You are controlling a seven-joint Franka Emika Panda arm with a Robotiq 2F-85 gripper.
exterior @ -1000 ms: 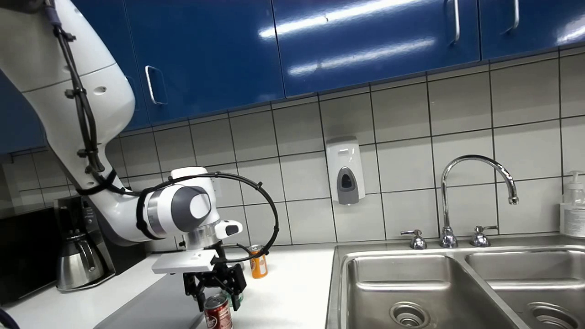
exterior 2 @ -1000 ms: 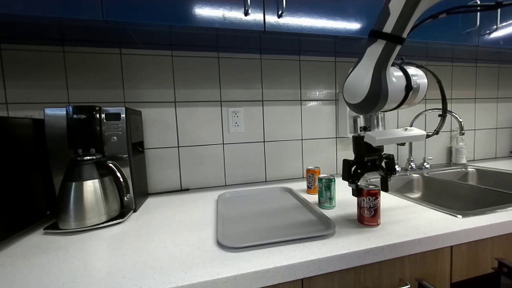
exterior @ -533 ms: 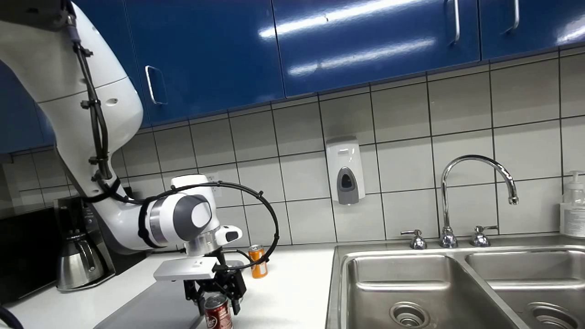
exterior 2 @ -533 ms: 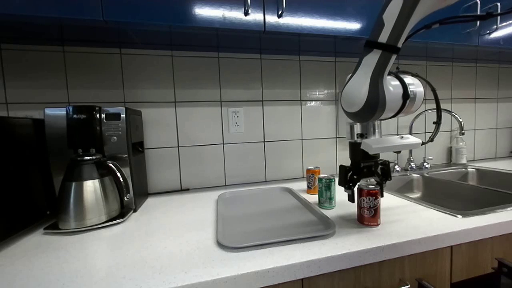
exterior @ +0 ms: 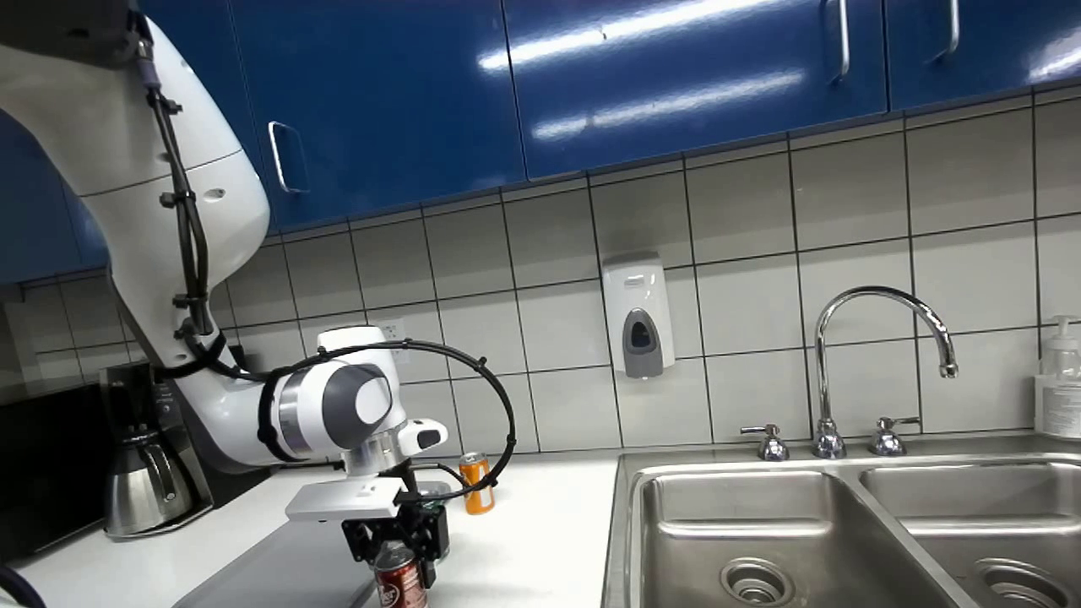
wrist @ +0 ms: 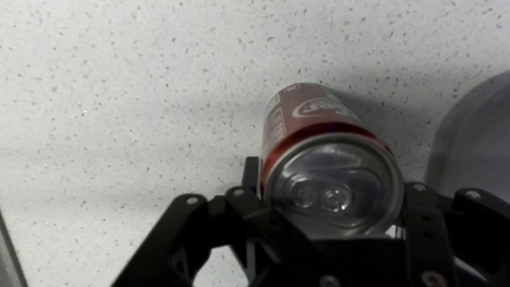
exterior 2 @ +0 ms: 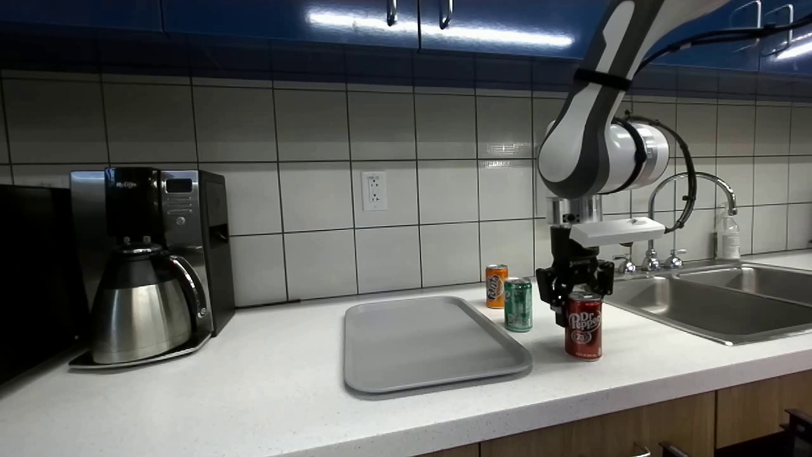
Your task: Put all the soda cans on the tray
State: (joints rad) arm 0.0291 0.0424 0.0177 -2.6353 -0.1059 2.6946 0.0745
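Observation:
My gripper (exterior 2: 582,309) has its fingers on either side of the red soda can (exterior 2: 583,336), near the top. In the wrist view the can's lid (wrist: 334,191) fills the gap, with a finger pad (wrist: 250,173) against its left side and the opposite finger against its right. The can stands upright on the counter, right of the tray. Between it and the wall are the green soda can (exterior 2: 518,311) and the orange soda can (exterior 2: 495,289), both upright beside the tray's right edge. The flat grey tray (exterior 2: 425,346) bears nothing.
A coffee maker (exterior 2: 219,254) with a steel pot (exterior 2: 149,317) stands at the left on the counter. The steel double sink (exterior 2: 698,311) with its tap (exterior: 823,371) lies to the right. Blue cabinets (exterior: 380,101) hang above.
My gripper has come down and slightly left over the red can, and its fingers have drawn in onto the can. The red can has shifted very slightly left; the green and orange cans stay put.

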